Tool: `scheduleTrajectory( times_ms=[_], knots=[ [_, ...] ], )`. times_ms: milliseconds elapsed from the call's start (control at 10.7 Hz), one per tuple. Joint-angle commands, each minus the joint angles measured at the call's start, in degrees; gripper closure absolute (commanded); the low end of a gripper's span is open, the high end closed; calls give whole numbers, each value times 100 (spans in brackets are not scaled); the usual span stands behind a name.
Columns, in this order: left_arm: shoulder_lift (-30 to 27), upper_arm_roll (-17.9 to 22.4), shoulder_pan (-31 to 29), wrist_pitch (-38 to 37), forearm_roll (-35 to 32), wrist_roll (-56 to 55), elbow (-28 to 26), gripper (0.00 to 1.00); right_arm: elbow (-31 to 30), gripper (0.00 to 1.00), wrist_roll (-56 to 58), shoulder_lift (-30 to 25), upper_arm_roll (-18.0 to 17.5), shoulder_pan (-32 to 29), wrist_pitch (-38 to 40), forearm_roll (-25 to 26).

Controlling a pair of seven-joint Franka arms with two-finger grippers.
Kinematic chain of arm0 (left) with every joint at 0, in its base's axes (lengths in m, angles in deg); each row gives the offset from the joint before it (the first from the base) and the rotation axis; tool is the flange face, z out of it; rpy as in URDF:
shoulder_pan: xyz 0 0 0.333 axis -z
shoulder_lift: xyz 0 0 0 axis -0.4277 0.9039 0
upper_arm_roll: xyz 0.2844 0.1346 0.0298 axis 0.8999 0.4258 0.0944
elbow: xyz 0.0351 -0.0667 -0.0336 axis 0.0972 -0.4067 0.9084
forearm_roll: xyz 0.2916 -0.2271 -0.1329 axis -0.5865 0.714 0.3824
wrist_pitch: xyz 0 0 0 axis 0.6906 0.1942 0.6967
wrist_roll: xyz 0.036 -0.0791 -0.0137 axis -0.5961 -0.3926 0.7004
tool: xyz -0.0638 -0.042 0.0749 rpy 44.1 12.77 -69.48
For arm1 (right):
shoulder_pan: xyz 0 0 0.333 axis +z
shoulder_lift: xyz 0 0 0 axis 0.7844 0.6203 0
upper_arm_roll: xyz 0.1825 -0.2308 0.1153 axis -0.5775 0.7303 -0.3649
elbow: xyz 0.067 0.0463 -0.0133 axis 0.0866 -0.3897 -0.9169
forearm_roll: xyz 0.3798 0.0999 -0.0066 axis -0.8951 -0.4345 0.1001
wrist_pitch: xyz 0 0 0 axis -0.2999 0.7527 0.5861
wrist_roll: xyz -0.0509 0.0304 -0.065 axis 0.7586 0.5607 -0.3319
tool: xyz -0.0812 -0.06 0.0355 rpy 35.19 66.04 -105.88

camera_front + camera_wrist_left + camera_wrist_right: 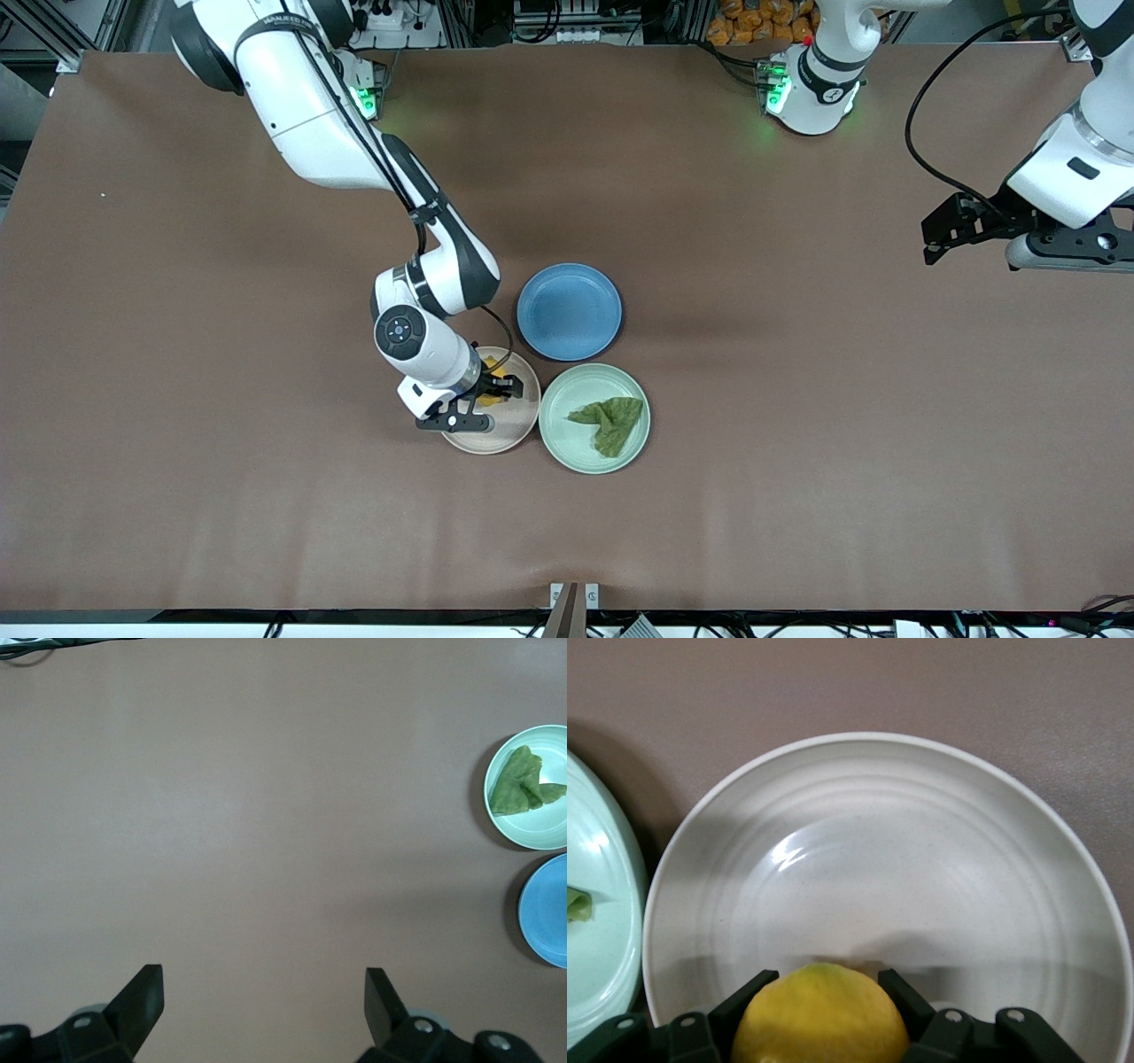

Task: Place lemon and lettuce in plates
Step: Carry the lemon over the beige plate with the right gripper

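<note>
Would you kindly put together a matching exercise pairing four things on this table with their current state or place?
Things:
1. lemon
2. lettuce
3. blue plate
4. left gripper

States:
A. lying in the mint green plate
B. open, over bare table at the left arm's end
C. gripped by the right gripper over the pale pink-beige plate
D. holding nothing

Pairs: 1-C, 2-A, 3-D, 4-B

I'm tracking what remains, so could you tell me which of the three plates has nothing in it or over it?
The blue plate. The mint green plate holds the lettuce, and the right pincer holds the lemon over the pale pink-beige plate.
</note>
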Motion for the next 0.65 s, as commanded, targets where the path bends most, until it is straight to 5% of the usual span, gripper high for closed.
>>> scheduleTrajectory(
  times_ms=[0,94,187,561],
  knots=[
    [-84,41,-13,-139,184,152,96,0,210,24,-44,114,30,15,32,-102],
    [-66,41,-13,-139,184,152,140,0,210,19,-17,106,30,-12,32,-102],
    [-57,41,-13,-131,175,117,175,0,210,3,-8,106,30,-29,32,-102],
    [-57,41,-13,-140,167,143,184,0,254,0,9,106,30,-65,32,-102]
  ],
)
